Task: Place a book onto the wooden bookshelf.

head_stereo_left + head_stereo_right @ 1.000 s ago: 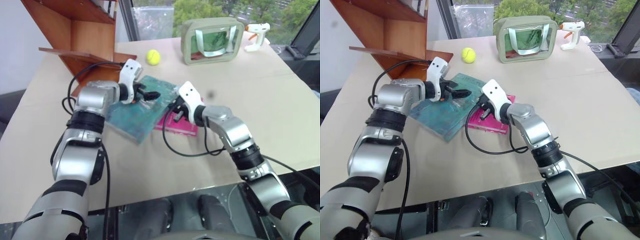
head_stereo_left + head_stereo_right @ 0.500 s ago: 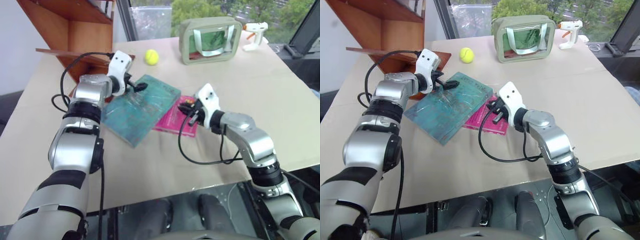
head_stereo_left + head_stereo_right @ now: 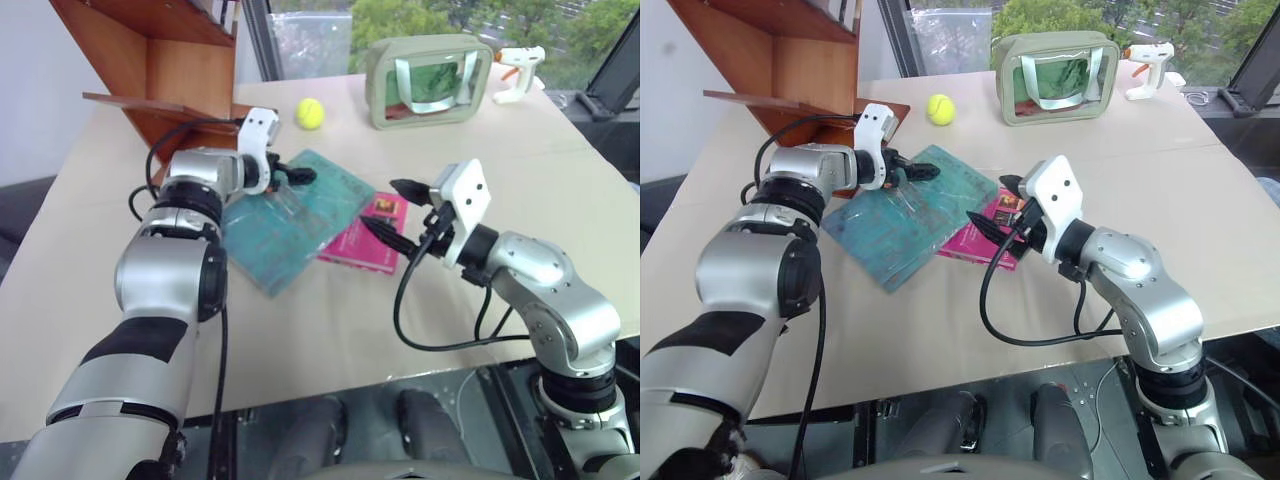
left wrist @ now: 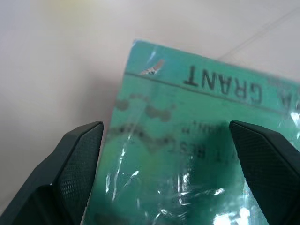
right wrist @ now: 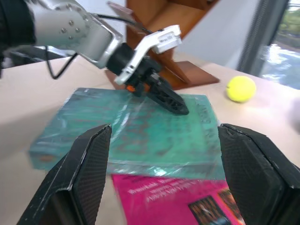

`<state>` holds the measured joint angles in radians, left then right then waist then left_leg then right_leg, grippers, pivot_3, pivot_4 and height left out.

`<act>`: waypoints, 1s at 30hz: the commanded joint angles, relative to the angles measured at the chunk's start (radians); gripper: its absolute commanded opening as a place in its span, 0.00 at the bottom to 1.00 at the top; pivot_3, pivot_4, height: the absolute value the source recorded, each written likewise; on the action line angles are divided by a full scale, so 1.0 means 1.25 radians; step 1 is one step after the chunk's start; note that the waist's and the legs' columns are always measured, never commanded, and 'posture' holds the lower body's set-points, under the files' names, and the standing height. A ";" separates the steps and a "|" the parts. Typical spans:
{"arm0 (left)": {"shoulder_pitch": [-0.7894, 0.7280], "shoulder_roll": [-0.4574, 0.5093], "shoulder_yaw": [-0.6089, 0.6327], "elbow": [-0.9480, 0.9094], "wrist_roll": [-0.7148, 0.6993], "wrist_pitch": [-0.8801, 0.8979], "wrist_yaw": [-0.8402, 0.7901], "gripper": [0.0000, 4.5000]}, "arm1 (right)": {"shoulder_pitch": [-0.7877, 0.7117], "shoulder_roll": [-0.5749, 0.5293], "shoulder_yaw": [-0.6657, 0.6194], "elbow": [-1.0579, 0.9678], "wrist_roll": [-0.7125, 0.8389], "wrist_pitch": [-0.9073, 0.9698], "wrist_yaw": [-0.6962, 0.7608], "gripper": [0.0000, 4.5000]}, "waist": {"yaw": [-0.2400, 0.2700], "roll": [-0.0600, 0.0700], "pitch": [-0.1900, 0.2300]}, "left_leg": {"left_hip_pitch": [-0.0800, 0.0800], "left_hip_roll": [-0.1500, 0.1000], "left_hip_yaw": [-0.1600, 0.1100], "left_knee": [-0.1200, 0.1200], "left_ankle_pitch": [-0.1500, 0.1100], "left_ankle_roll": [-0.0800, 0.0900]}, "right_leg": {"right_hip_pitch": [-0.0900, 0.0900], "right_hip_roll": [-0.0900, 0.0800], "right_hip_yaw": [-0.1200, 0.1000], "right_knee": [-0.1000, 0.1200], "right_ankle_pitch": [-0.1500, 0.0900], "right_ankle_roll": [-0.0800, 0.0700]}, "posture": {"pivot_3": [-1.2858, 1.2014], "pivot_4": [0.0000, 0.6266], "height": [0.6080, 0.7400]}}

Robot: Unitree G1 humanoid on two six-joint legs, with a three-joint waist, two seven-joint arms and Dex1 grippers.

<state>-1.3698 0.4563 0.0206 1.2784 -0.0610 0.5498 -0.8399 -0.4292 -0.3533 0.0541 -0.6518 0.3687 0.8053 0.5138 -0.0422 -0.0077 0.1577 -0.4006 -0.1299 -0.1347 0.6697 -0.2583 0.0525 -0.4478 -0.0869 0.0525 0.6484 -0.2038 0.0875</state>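
Note:
The teal-green book (image 3: pixel 290 225) lies flat on the table in front of the wooden bookshelf (image 3: pixel 150 60), its right edge overlapping a pink book (image 3: pixel 365 242). My left gripper (image 3: pixel 298 178) is open over the book's far end; in the left wrist view its fingers (image 4: pixel 77 159) straddle the title corner of the book (image 4: pixel 197 140). Whether they touch the cover I cannot tell. My right gripper (image 3: pixel 385 208) is open, empty, and raised above the pink book, pointing at the teal one. From the right wrist, the book (image 5: pixel 140 136) shows with the left gripper (image 5: pixel 164 96) on it.
A yellow tennis ball (image 3: pixel 308 113) sits behind the book. A grey-green bag (image 3: pixel 428 80) and a white glue gun (image 3: pixel 515 68) stand at the table's far edge by the window. Bare table (image 3: pixel 540 190) stretches to the right.
My right gripper has opened and pulled back and up, away from the books' edge. My left gripper has stayed open over the book's far end.

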 commanded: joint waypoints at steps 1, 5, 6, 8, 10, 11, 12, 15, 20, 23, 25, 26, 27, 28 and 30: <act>-0.035 -0.010 -0.006 -0.004 0.008 0.014 -0.072 1.00 | 0.016 -0.013 -0.038 -0.078 0.029 0.020 -0.026 0.82 | 0.001 0.000 0.000 | 0.000 0.000 0.000 0.000 0.000 0.000 | 0.000 0.000 0.000 0.000 0.000 0.000 | 0.52 0.24 1.00; -0.042 -0.042 -0.038 -0.021 0.027 -0.005 -0.180 1.00 | 0.061 -0.045 -0.060 -0.134 0.053 0.054 -0.040 0.82 | 0.005 0.000 0.000 | 0.000 0.000 0.000 0.000 0.000 0.000 | 0.000 0.000 0.000 0.000 0.000 0.000 | 0.52 0.24 1.00; -0.042 -0.049 -0.045 -0.024 0.033 -0.012 -0.197 1.00 | 0.072 -0.051 -0.065 -0.146 0.060 0.062 -0.042 0.82 | 0.005 0.000 0.000 | 0.000 0.000 0.000 0.000 0.000 0.000 | 0.000 0.000 0.000 0.000 0.000 0.000 | 0.52 0.24 1.00; -0.038 -0.065 -0.053 -0.029 0.045 -0.050 -0.201 1.00 | 0.095 -0.068 -0.071 -0.168 0.069 0.074 -0.047 0.82 | 0.006 0.000 0.000 | 0.000 0.000 0.000 0.000 0.000 0.000 | 0.000 0.000 0.000 0.000 0.000 0.000 | 0.52 0.24 1.00; -0.038 -0.078 -0.038 -0.026 0.039 -0.081 -0.168 1.00 | 0.123 -0.090 -0.074 -0.192 0.075 0.083 -0.047 0.82 | 0.006 -0.001 0.000 | 0.000 0.000 0.000 0.000 0.000 0.000 | 0.000 0.000 0.000 0.000 0.000 0.000 | 0.52 0.24 1.00; -0.036 -0.081 -0.026 -0.027 0.033 -0.109 -0.147 1.00 | 0.138 -0.100 -0.079 -0.203 0.079 0.085 -0.047 0.82 | 0.004 -0.001 0.000 | 0.000 0.000 0.000 0.000 0.000 0.000 | 0.000 0.000 0.000 0.000 0.000 0.000 | 0.52 0.24 1.00; -0.036 -0.080 -0.009 -0.029 0.022 -0.128 -0.136 1.00 | 0.150 -0.109 -0.083 -0.213 0.081 0.086 -0.047 0.82 | 0.004 -0.001 0.000 | 0.000 0.000 0.000 0.000 0.000 0.000 | 0.000 0.000 0.000 0.000 0.000 0.000 | 0.52 0.24 1.00; -0.021 -0.045 0.059 -0.073 -0.035 -0.203 -0.166 1.00 | 0.188 -0.142 -0.108 -0.244 0.098 0.080 -0.036 0.82 | 0.002 -0.001 0.001 | 0.000 0.000 0.000 0.000 0.000 0.000 | 0.000 0.000 0.000 0.000 0.000 0.000 | 0.52 0.24 1.00; 0.127 0.052 0.163 -0.337 -0.180 -0.127 -0.294 1.00 | 0.186 -0.197 -0.088 -0.205 0.092 0.051 -0.002 0.82 | -0.006 -0.001 0.000 | 0.001 0.001 0.002 0.000 0.000 0.000 | 0.000 0.000 0.002 0.000 0.000 0.000 | 0.52 0.24 1.00; 0.292 0.108 0.226 -0.627 -0.308 0.058 -0.299 1.00 | 0.154 -0.203 -0.072 -0.149 0.097 0.037 0.014 0.82 | -0.008 -0.001 0.000 | 0.002 0.002 0.002 0.000 0.000 0.000 | 0.000 0.001 0.003 0.001 0.000 0.000 | 0.52 0.24 1.00; 0.438 0.160 0.292 -0.809 -0.403 0.160 -0.308 1.00 | 0.128 -0.198 -0.076 -0.112 0.118 0.035 0.031 0.77 | -0.004 -0.001 0.000 | 0.002 0.002 0.002 0.000 0.000 0.000 | 0.000 0.001 0.003 0.002 0.000 0.000 | 0.52 0.24 1.00; 0.493 0.180 0.318 -0.874 -0.444 0.207 -0.308 1.00 | 0.118 -0.196 -0.078 -0.099 0.126 0.034 0.037 0.70 | -0.001 -0.001 0.001 | 0.002 0.002 0.002 0.000 0.000 0.000 | 0.000 0.001 0.003 0.002 0.000 0.000 | 0.52 0.24 1.00; 0.537 0.194 0.340 -0.930 -0.487 0.253 -0.300 1.00 | 0.111 -0.191 -0.086 -0.087 0.143 0.038 0.043 0.63 | 0.001 -0.002 0.001 | 0.002 0.002 0.002 0.000 0.000 0.000 | 0.000 0.001 0.003 0.001 0.000 0.000 | 0.52 0.24 1.00; 0.596 0.209 0.376 -0.994 -0.529 0.297 -0.287 0.91 | 0.104 -0.192 -0.093 -0.077 0.157 0.037 0.052 0.54 | 0.002 -0.002 0.001 | 0.001 0.002 0.001 0.000 0.000 0.000 | 0.000 0.001 0.002 0.000 0.000 0.000 | 0.52 0.24 1.00; 0.711 0.247 0.485 -1.086 -0.656 0.439 -0.261 0.80 | 0.102 -0.213 -0.094 -0.069 0.185 0.029 0.099 0.33 | 0.006 -0.002 0.001 | 0.001 0.002 0.001 0.000 0.000 0.000 | 0.000 0.001 0.002 0.000 0.000 0.000 | 0.52 0.24 1.00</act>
<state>-0.5032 0.7283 0.5345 0.0183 -0.7648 0.9922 -1.1794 -0.2954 -0.6027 -0.0387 -0.7230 0.5658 0.8652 0.5993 -0.0342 -0.0096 0.1587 -0.3984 -0.1273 -0.1338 0.6697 -0.2585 0.0526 -0.4467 -0.0865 0.0541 0.6474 -0.2038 0.0873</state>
